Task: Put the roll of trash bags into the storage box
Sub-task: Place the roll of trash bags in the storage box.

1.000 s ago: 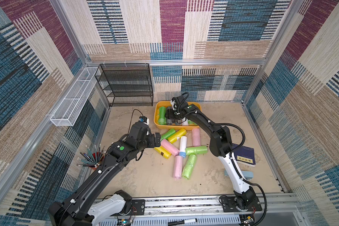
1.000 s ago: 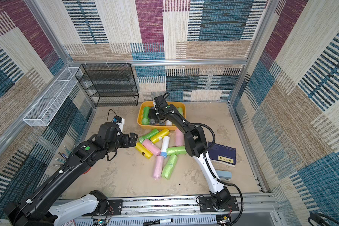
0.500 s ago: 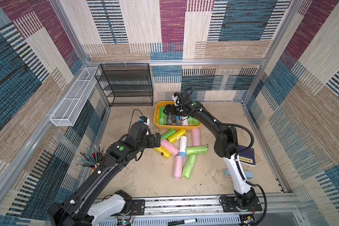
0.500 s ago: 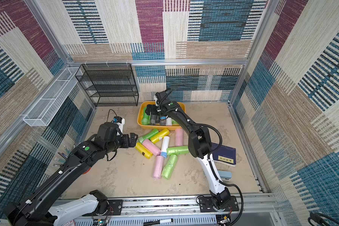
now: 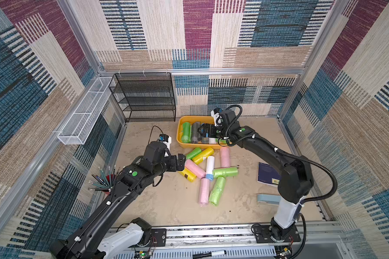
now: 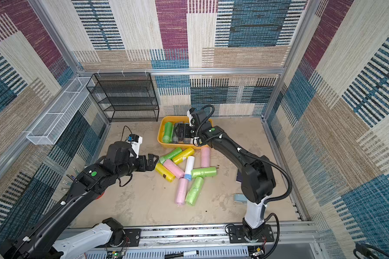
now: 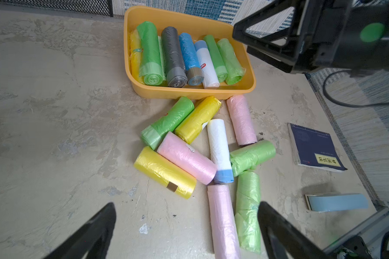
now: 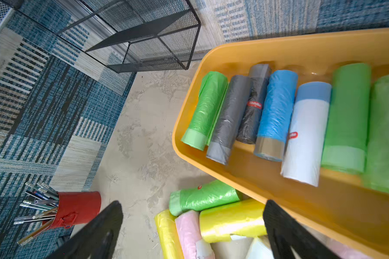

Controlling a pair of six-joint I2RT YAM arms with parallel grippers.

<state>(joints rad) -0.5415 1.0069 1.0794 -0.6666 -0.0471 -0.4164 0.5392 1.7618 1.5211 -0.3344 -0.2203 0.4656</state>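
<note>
At the back of the sandy tabletop, just beside the black mesh rack (image 5: 144,98), the storage box (image 5: 179,136) sits flat with trash-bag rolls lying side by side in it. In the right wrist view they run green roll (image 8: 206,107), grey roll (image 8: 229,116), darker grey roll (image 8: 254,107), blue roll (image 8: 276,107), white roll with a blue end (image 8: 305,134), then two more green ones at the far end. A yellow one seems to lie beneath the first green, though only a sliver of it shows in the left wrist view. The right gripper (image 5: 200,132) hangs over the middle of the box, its jaws spread wide with nothing between them. Its arm hides part of the row in both top views. In front of the box, nine loose rolls (image 5: 208,170) lie scattered on the tabletop. A loose green roll (image 7: 166,123) and a loose yellow roll (image 7: 198,118) lie close against the box's front wall, with pink, white, green and yellow ones crossing each other below them. The left gripper (image 5: 182,162) is high above the edge of this heap, released and empty, its fingers (image 7: 94,233) well apart. It is nearest a pink roll (image 7: 186,157) and a yellow roll with a brown tab (image 7: 164,171), and touches neither. A red cup of pencils (image 8: 76,208) stands by the left arm, a dark blue book (image 7: 312,145) lies by the right arm, and a white wire basket (image 5: 83,116) hangs on the side wall.
</note>
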